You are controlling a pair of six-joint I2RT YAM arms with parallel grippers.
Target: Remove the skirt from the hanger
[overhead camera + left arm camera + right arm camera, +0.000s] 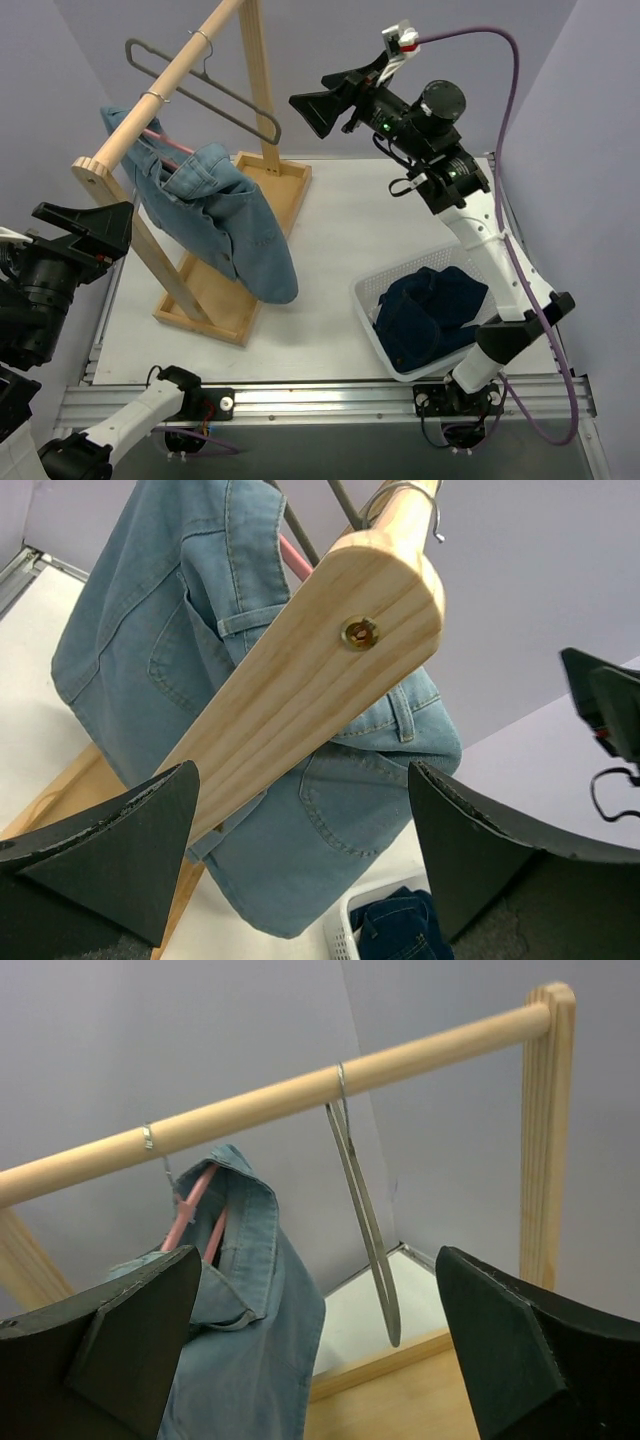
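A light blue denim skirt hangs on a pink hanger from the wooden rail of a rack. My left gripper stands open at the rail's near end, beside the skirt and clear of it. In the left wrist view the skirt shows behind the rail's end post, between my left gripper's spread fingers. My right gripper is open high up, to the right of the rack, holding nothing. The right wrist view shows the skirt and pink hanger ahead of my right gripper.
An empty grey hanger hangs further along the rail, also visible as the grey hanger in the right wrist view. A white basket at the front right holds a dark blue denim garment. The rack's wooden base lies on the white table.
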